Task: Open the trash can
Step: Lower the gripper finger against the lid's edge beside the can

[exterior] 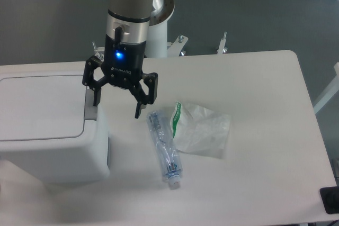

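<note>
The trash can sat at the left of the table, its flat lid down and shut; the grey push tab lay on the lid's right edge, directly under the gripper's left-hand finger as the camera showed it. The gripper hung with its fingers spread wide and grasping nothing; one fingertip stood at or just above the tab, contact could not be told, while the other hung off the bin's side over bare table. The likeliest fault, in my judgement, was a press landing off the tab, on the lid or the rim, so the latch would not release; a hard push might also shove the bin. The clear bottle lay just right of the outer finger, with the plastic bag beyond it; a sideways drift could knock the bottle rolling.
</note>
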